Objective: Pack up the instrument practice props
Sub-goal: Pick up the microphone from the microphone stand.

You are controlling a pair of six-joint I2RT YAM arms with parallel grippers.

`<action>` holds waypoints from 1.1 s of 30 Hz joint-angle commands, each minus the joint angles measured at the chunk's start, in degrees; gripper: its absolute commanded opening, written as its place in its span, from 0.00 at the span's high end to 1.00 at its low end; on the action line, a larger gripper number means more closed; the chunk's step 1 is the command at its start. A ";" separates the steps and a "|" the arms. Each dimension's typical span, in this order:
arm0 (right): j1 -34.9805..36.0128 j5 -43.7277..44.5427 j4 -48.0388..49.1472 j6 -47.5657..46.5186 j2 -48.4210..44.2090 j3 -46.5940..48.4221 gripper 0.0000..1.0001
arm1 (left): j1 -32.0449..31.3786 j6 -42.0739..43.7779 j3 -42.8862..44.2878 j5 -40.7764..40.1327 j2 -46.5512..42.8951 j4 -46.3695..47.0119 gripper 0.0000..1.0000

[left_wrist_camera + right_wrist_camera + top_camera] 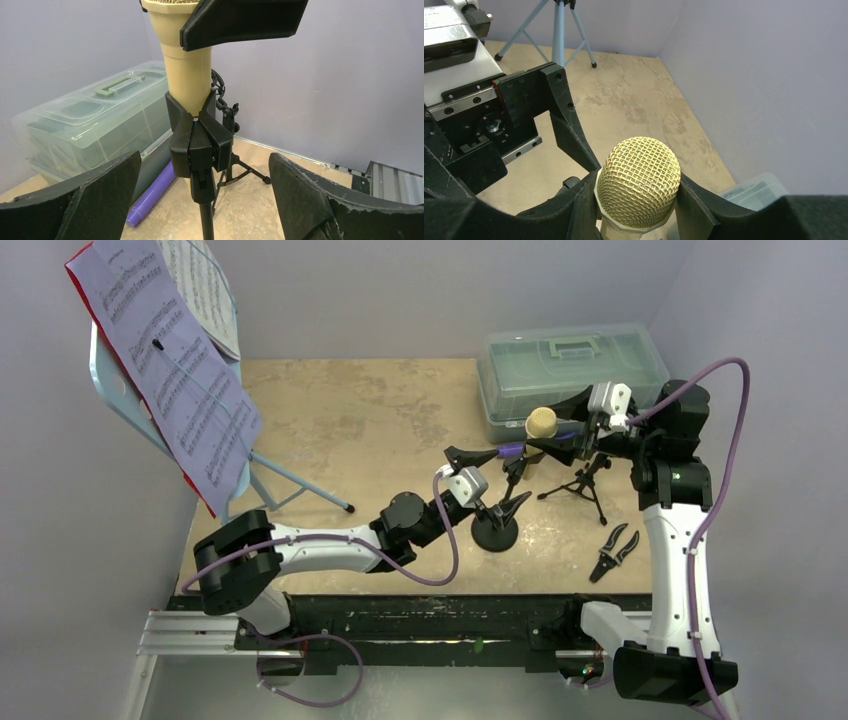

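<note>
Cream microphone (pixel 639 175) — my right claw (pixel 636 196) is clamped on its mesh head, left claw (pixel 205 172) wide open facing the mic holder (pixel 200 142).

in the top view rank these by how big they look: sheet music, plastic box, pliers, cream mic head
1. sheet music, raised towards the camera, which may flatter it
2. plastic box
3. pliers
4. cream mic head

The plastic box (pixel 570 365) hems the cream microphone (pixel 541 423); table (pixel 370 420) lies open leftward.
</note>
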 commanded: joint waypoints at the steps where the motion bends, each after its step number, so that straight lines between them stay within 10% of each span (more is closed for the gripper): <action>1: 0.33 0.79 1.82 1.59 -0.56 -0.81 0.77 | -0.66 3.72 3.31 -1.09 1.84 4.49 0.02; 7: 0.33 1.03 2.09 1.68 -0.73 -1.45 0.78 | -0.67 5.70 4.63 -2.28 3.47 5.60 0.24; 15: 0.33 1.80 2.13 1.59 -1.29 -2.37 0.78 | -0.67 4.68 5.25 -0.74 3.89 4.89 1.00; 26: -5.69 13.01 1.12 8.89 -2.06 5.83 0.87 | -0.67 4.93 3.81 -1.53 2.60 3.55 1.00; 33: -6.51 21.66 7.44 16.21 -3.95 -0.81 0.86 | -0.67 4.28 3.11 -0.23 0.83 1.76 0.35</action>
